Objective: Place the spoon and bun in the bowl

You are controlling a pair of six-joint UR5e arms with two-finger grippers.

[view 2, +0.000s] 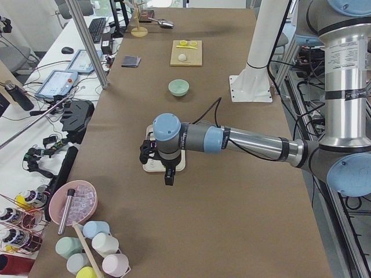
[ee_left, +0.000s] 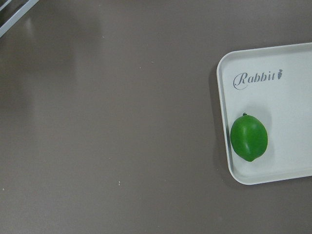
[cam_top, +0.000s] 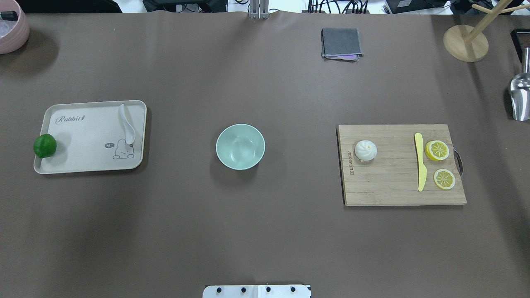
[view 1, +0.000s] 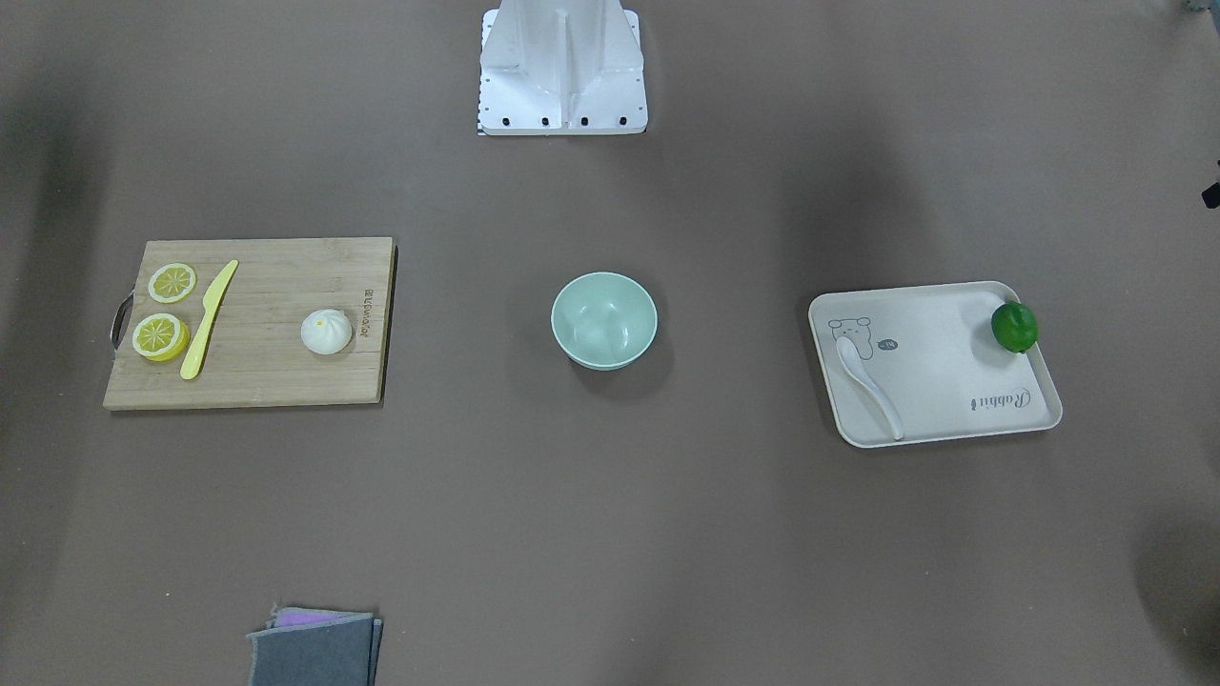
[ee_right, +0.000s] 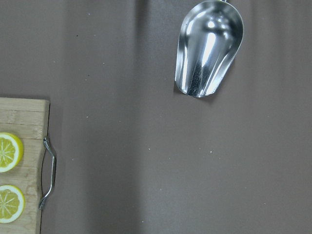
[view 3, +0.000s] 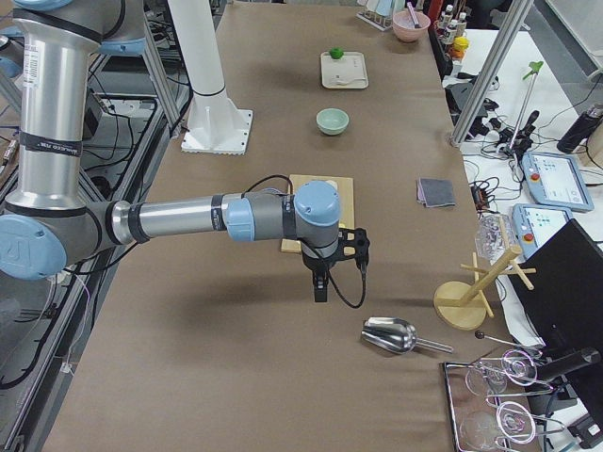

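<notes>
The white spoon (view 1: 867,381) lies on the beige tray (view 1: 953,381), also in the overhead view (cam_top: 127,126). The white bun (view 1: 327,332) sits on the wooden board (view 1: 267,372), also in the overhead view (cam_top: 366,150). The mint-green bowl (view 1: 603,319) stands empty at the table's middle (cam_top: 240,146). My left gripper (view 2: 168,176) hangs above the table beyond the tray's outer end. My right gripper (view 3: 321,287) hangs above the table beyond the board's handle. Both show only in the side views, so I cannot tell whether they are open or shut.
A green lime (ee_left: 249,138) lies in the tray's corner. A yellow knife (cam_top: 420,161) and two lemon slices (cam_top: 437,150) lie on the board. A metal scoop (ee_right: 209,46), a wooden stand (cam_top: 466,43), a folded grey cloth (cam_top: 340,43) and a pink bowl (cam_top: 10,29) sit along the edges.
</notes>
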